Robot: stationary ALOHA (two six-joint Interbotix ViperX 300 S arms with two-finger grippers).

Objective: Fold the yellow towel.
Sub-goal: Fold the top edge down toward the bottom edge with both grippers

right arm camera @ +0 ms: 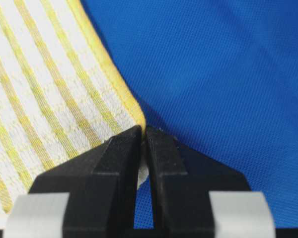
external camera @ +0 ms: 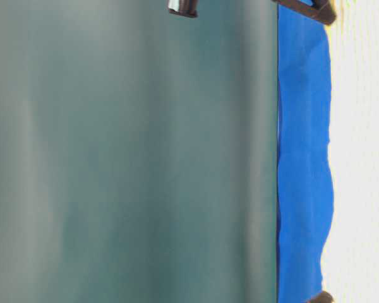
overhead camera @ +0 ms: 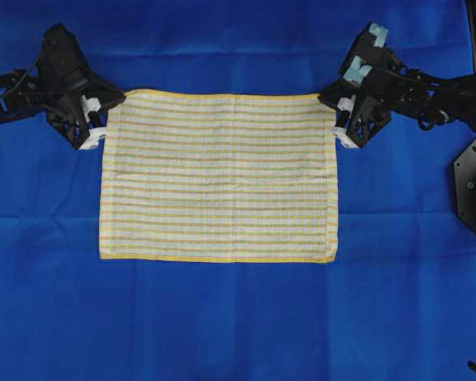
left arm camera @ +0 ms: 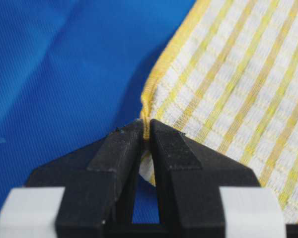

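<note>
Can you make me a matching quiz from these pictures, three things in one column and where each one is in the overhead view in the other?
Things:
1. left claw
2. right claw
3. towel

Places, overhead view:
A. spread flat in the middle of the blue cloth
B. shut on the towel's upper right corner
C. shut on the towel's upper left corner

Pairs: 1-C, 2-B, 3-A
</note>
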